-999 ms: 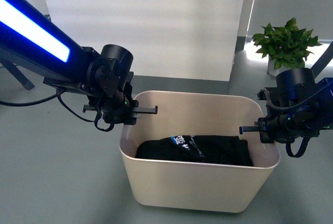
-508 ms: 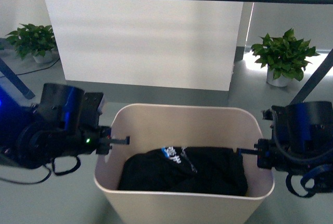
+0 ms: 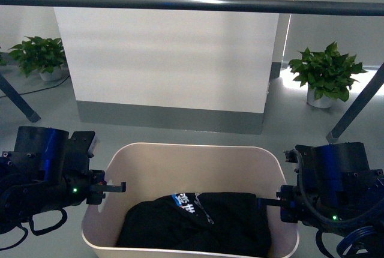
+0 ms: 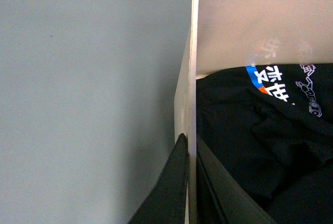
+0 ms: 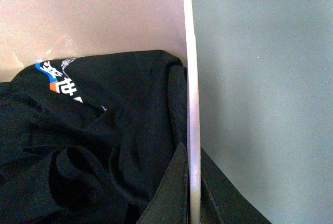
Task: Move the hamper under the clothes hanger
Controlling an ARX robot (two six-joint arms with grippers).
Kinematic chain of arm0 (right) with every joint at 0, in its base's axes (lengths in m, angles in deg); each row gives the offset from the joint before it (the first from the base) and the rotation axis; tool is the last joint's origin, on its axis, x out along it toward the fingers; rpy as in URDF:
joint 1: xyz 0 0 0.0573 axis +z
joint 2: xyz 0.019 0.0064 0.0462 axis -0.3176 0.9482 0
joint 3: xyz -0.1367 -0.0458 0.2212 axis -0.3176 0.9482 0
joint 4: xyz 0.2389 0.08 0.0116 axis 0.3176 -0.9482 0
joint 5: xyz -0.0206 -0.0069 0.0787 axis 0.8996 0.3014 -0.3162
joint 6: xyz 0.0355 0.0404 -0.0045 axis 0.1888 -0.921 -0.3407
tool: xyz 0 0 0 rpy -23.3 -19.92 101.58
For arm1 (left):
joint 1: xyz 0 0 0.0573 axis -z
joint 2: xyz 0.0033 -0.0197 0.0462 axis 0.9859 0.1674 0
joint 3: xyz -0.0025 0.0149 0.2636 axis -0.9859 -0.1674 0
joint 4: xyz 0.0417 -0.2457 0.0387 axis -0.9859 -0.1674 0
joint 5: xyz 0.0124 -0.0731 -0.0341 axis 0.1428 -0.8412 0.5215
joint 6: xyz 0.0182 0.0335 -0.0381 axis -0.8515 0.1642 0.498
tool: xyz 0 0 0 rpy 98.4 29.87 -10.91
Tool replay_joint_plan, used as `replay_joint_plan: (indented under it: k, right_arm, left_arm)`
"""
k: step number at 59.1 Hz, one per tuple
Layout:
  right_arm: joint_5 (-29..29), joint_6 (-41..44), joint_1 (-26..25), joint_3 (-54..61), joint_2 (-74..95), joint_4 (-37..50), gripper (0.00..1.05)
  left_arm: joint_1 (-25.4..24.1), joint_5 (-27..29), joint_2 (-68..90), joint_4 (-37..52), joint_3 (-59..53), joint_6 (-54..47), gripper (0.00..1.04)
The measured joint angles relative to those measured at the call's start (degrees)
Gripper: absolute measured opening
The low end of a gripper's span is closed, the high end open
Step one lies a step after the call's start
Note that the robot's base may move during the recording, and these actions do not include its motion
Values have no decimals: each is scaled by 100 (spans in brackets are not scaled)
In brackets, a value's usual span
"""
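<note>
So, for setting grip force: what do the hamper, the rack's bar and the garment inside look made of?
The hamper is probably thin beige plastic: smooth, faint sheen, slim moulded rim. The clothes hanger bar looks like painted metal tube, dark grey with a long highlight. The black garment is soft matte fabric, creased, with a printed logo.

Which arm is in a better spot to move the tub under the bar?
Neither: the left gripper pinches the hamper on its left rim, the right gripper on its right rim, so both likely move it together.
</note>
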Motion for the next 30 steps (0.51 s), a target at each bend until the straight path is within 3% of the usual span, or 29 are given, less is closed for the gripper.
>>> replay_joint_plan:
  k: [30]
  right_arm:
    - [103, -109, 4, -282, 518, 39, 3]
  left_arm:
    - [87, 216, 531, 17, 450, -181, 4]
